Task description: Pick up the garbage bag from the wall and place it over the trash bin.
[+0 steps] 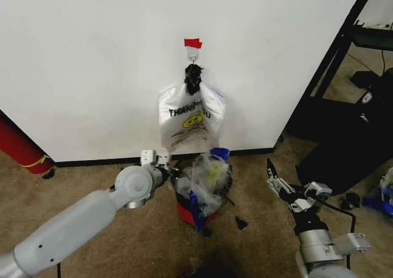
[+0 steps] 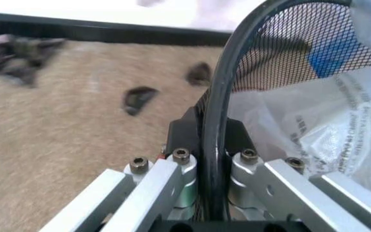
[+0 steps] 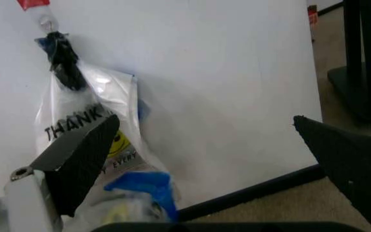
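Observation:
The garbage bag [image 1: 207, 178], crinkly and translucent with a yellow print and a blue patch, lies draped over the trash bin [image 1: 185, 212], which stands on the carpet by the wall [image 1: 92, 57]. My left gripper [image 1: 174, 171] is at the bin's left side. In the left wrist view the left gripper [image 2: 212, 131] is shut on the black rim [image 2: 219, 87], with mesh [image 2: 282, 43] and bag plastic [image 2: 327, 130] beyond. My right gripper [image 1: 288, 183] hovers open to the right of the bin, holding nothing; in its own view the right gripper [image 3: 205, 120] faces the wall and the bag's blue patch [image 3: 141, 185].
A "THANK YOU" bag [image 1: 191, 121] hangs from a hook under a black knot and red tape [image 1: 193, 43]. A red cylinder [image 1: 18, 146] leans at the left. A black frame [image 1: 334, 57] and dark bulk [image 1: 350, 143] stand at the right. Dark scraps [image 1: 241, 223] lie on the carpet.

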You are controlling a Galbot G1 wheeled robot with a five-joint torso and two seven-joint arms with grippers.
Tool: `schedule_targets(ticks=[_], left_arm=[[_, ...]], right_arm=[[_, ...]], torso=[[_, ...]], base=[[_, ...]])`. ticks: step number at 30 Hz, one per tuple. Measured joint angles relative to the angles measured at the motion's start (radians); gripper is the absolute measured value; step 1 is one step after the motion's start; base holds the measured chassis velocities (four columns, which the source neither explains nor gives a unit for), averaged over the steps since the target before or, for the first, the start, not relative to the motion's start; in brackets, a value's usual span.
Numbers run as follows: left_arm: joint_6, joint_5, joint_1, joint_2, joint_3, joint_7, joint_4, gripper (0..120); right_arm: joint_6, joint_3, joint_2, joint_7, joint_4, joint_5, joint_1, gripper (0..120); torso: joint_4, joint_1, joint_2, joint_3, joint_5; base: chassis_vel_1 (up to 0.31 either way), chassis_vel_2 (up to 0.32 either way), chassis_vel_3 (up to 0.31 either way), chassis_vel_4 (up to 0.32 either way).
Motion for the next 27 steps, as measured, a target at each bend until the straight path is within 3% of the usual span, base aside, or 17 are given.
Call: schedule_targets(ticks=[7,15,25,27], left_arm=[[-0.103,0.045,0.127,-0.042,-0.081,-0.127,-0.022,2],[-0.192,0.105,0.209,-0.076,-0.109,-0.133,-0.044,2],[-0.19,0.17,0.243,-0.096,-0.099,-0.115,-0.051,2],[-0.177,0.178,0.25,-0.098,-0.098,-0.114,-0.062,8]], right_arm=[[-0.015,-0.001,-0.009,0.008,0.002,0.006,0.003,100],[-0.022,0.002,-0.016,0.012,0.009,0.009,-0.004,100],[-0.028,0.006,-0.023,0.015,0.013,0.011,-0.007,100],[-0.028,0.006,-0.022,0.015,0.013,0.011,-0.007,100]], torso=[[0.0,0.0,0.0,0.0,-0.0002],[-0.0002,0.0,0.0,0.0,0.0],[-0.0001,0.0,0.0,0.0,0.0],[-0.0003,0.0,0.0,0.0,0.0]], base=[[0.0,0.0,0.0,0.0],[0.0,0.0,0.0,0.0],[0.0,0.0,0.0,0.0],[0.0,0.0,0.0,0.0]])
